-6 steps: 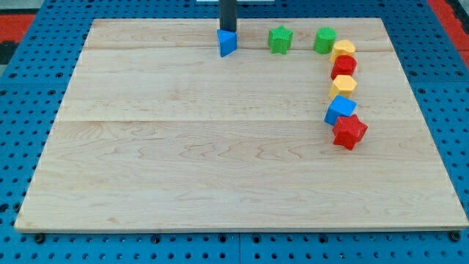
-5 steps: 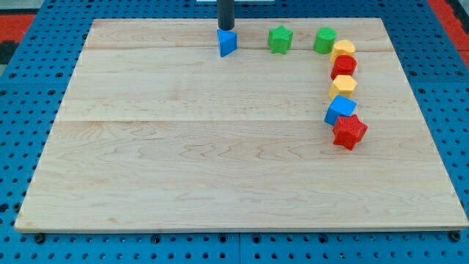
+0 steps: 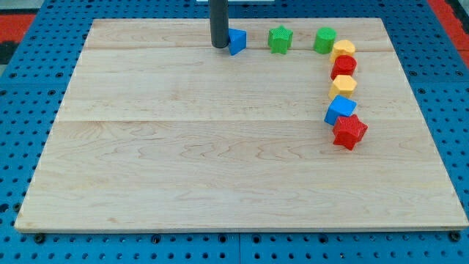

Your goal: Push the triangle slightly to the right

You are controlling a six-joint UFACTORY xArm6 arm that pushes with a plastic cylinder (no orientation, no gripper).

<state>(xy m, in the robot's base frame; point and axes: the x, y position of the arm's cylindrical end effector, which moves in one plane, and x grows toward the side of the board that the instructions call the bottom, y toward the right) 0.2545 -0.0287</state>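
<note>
The blue triangle (image 3: 237, 41) lies near the top edge of the wooden board (image 3: 183, 147), a little left of the green star (image 3: 279, 39). My tip (image 3: 219, 46) stands against the triangle's left side, touching it. The dark rod rises from there out of the view's top and hides part of the triangle's left edge.
A green cylinder (image 3: 325, 39) sits right of the star. Below it runs a curved chain: yellow block (image 3: 343, 50), red block (image 3: 344, 67), yellow block (image 3: 343, 86), blue cube (image 3: 340, 110), red star (image 3: 349, 131). A blue pegboard (image 3: 22, 110) surrounds the board.
My tip has moved from behind the triangle to its left side. The triangle has slid a little to the right, closer to the green star.
</note>
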